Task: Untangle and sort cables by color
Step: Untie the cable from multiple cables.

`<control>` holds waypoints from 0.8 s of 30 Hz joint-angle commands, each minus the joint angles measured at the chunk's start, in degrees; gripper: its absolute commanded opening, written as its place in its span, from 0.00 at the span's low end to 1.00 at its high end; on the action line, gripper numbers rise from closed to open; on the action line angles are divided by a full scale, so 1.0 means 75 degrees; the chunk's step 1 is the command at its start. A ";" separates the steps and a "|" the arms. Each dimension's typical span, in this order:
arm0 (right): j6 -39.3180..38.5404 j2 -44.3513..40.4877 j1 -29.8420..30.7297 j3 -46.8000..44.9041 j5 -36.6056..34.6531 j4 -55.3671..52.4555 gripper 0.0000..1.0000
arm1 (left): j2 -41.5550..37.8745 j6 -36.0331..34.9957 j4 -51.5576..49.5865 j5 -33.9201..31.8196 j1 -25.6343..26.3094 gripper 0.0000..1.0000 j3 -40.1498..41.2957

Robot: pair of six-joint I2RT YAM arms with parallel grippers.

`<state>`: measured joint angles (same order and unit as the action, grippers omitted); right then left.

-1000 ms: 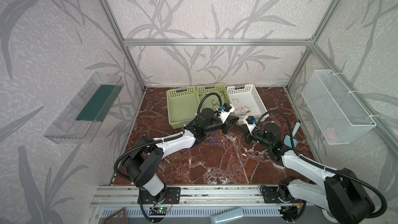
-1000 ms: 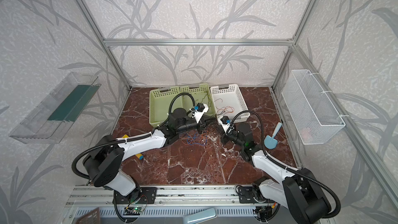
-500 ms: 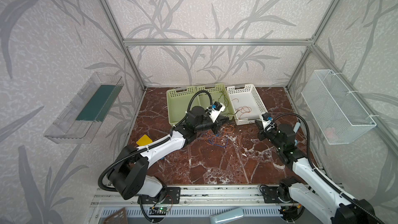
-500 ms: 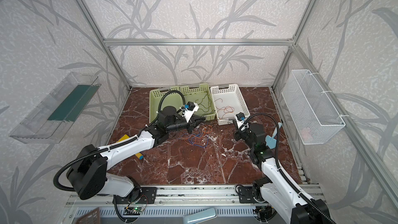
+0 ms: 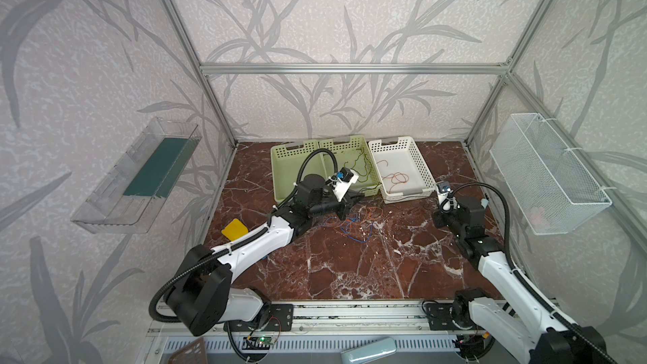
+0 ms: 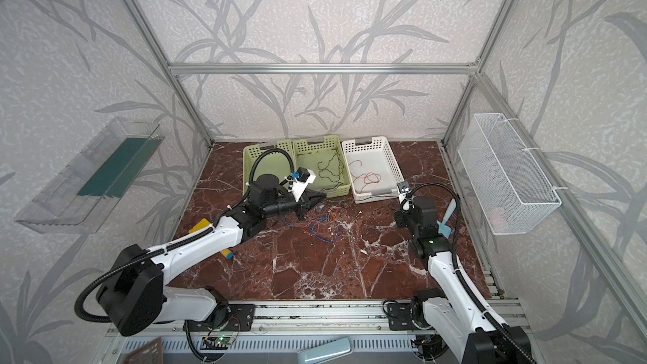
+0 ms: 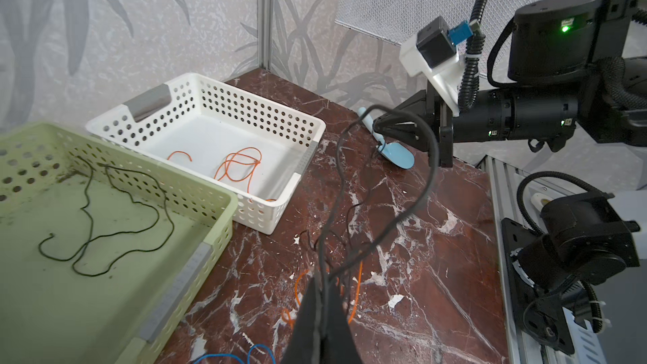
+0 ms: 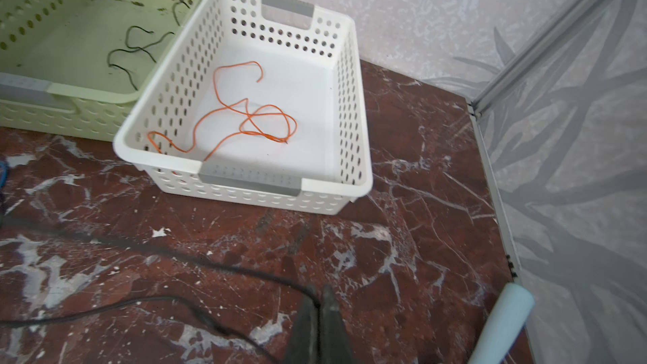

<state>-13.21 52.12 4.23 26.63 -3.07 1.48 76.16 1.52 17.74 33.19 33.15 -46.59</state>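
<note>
Both pincers pinched one dark cable (image 7: pixel 434 155) strung between them, the left pincer (image 7: pixel 322 285) at 9 o'clock of the right pincer (image 8: pixel 317 292), with a blue-and-orange tangle (image 5: pixel 353 227) on the table (image 5: pixel 350 274) at the left's 6 o'clock and an orange cable (image 8: pixel 224 108) in the white basket (image 8: pixel 175 75) at 1 o'clock.

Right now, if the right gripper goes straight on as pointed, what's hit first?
Probably the white basket, at its near wall; the table first if it tilts down. Depth unclear.
</note>
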 commanded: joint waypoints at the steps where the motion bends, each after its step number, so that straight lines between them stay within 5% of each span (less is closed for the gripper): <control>1: -0.0076 -0.0082 -0.0393 0.0234 -0.0273 -0.0356 0.00 | -0.0457 -0.0203 -0.0162 -0.0178 -0.0392 0.00 0.0158; 24: -0.0429 0.0524 -0.0856 0.0168 -0.0444 -0.0300 0.00 | -0.2224 -0.0883 -0.1500 -0.1583 -0.1711 0.00 0.0571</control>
<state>-15.44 55.75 -1.56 26.65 -4.36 -0.75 60.99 -3.42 8.49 23.73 22.04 -41.78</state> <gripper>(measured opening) 0.049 0.053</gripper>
